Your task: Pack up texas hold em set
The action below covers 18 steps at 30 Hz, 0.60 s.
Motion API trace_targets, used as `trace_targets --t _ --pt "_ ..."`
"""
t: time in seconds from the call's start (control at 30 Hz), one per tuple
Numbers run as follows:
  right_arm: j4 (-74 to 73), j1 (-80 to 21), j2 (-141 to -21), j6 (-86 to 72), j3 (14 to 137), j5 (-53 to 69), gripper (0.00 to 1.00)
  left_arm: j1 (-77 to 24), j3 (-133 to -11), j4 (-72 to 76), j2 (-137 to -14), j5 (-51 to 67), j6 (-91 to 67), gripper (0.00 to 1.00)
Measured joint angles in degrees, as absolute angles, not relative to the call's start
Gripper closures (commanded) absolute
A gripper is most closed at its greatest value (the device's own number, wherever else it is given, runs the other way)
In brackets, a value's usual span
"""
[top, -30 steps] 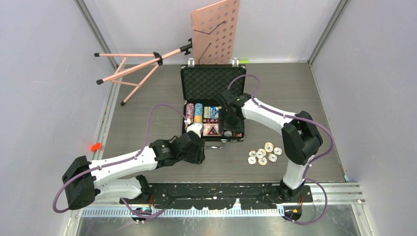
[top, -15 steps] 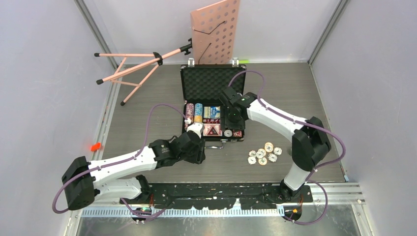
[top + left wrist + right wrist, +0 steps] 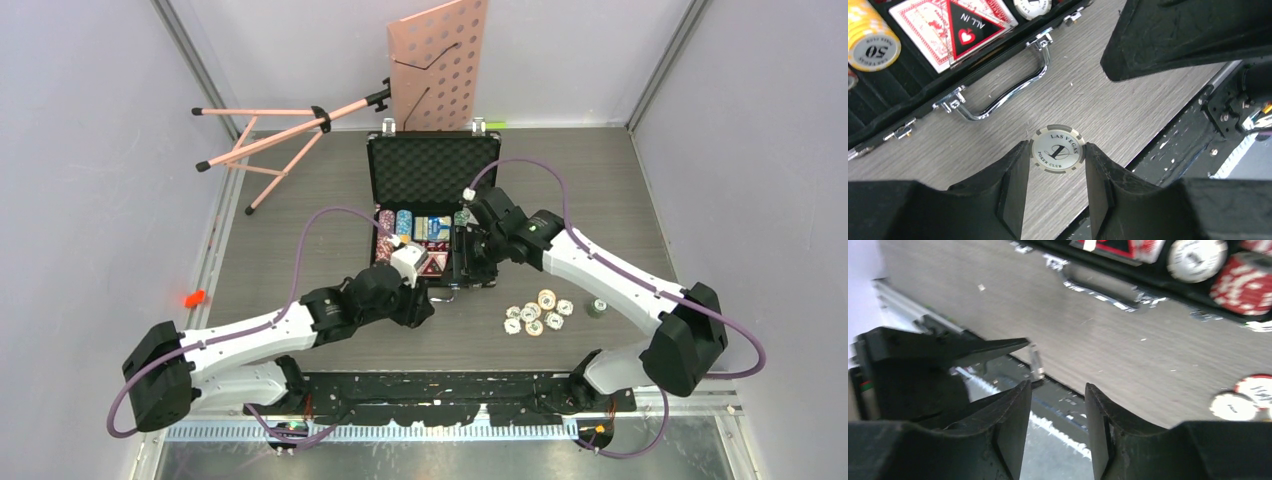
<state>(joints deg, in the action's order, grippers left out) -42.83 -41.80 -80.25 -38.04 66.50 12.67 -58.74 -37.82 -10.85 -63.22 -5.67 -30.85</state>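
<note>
- The black briefcase (image 3: pixel 430 170) lies open on the table (image 3: pixel 620 200). It sits ahead and to the left of the left end effector (image 3: pixel 1057 150), with its silver handle (image 3: pixel 1003 95) just beyond the fingertips. Rise over that handle and the front wall before moving inward, so nothing catches.
- The right end effector (image 3: pixel 1055 390) is released, with nothing between its fingers. It hangs near the case's front edge, close beside the left one, and its view is blurred. I would keep the two apart and let only one work over the case at a time.
- The filled chip rows (image 3: pixel 395 222) lie ahead and to the left of the left end effector. Aim for a row with space and lower slowly.
- More loose chips (image 3: pixel 538 312) lie on the table, right of both end effectors.
- The left end effector is clenched on the rim of one grey-and-white poker chip (image 3: pixel 1057 149). Its face is toward the wrist camera and it hangs above bare table. The grip is only on the rim, so move gently; a jolt could twist the chip out.
</note>
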Motion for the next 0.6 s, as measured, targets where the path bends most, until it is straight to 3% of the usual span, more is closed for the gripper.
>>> trace_targets --t 0.33,0.6 --pt "-38.74 -42.19 -79.00 -41.50 63.40 25.12 0.60 -58.74 -24.45 9.04 -53.47 2.28 -13.87 0.81" --pt "-37.50 -44.36 -80.05 -42.26 63.31 26.55 0.62 -58.74 -23.07 13.93 -50.59 6.13 -7.90 0.81"
